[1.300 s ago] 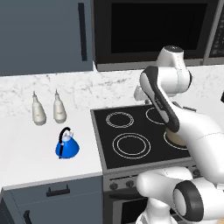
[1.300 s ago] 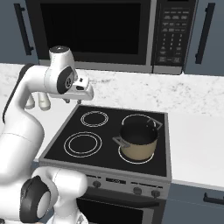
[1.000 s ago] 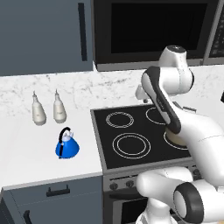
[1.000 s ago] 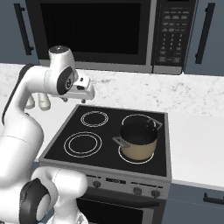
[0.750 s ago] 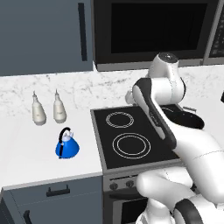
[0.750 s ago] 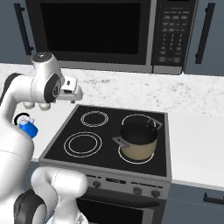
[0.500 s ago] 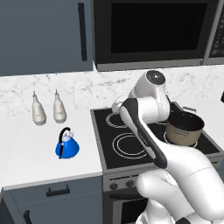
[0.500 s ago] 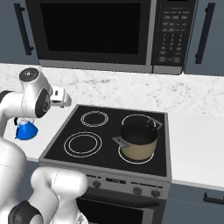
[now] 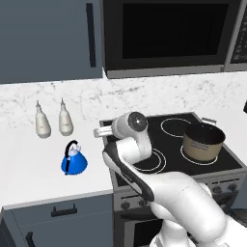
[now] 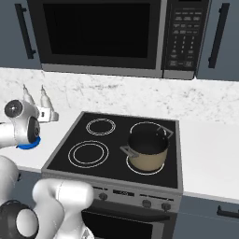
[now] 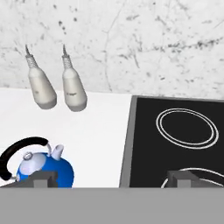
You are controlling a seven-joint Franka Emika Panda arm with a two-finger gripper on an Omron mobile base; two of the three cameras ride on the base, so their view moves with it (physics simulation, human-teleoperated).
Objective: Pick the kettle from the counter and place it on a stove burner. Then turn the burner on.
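I'm taking the black cooktop (image 9: 193,140) as my landmark, sitting in the white counter (image 9: 29,164) below the microwave (image 10: 100,37). On the cooktop's right front ring the tan pot (image 9: 202,142) is standing; the large stove burner (image 10: 88,154) at its left front is lying bare. My arm is reaching across the cooktop's left edge, and the tool (image 11: 113,178) is hanging with its tips spread wide, holding nothing. Left of the cooktop, against the marble backsplash, two white bottles (image 9: 50,120) are standing side by side. In front of them, and nearer the counter's front edge, the blue kettle (image 9: 74,159) is sitting upright on the counter, well apart from the cooktop. In the hand view the kettle (image 11: 37,166) is showing just beside the left fingertip (image 11: 43,178), not between the tips.
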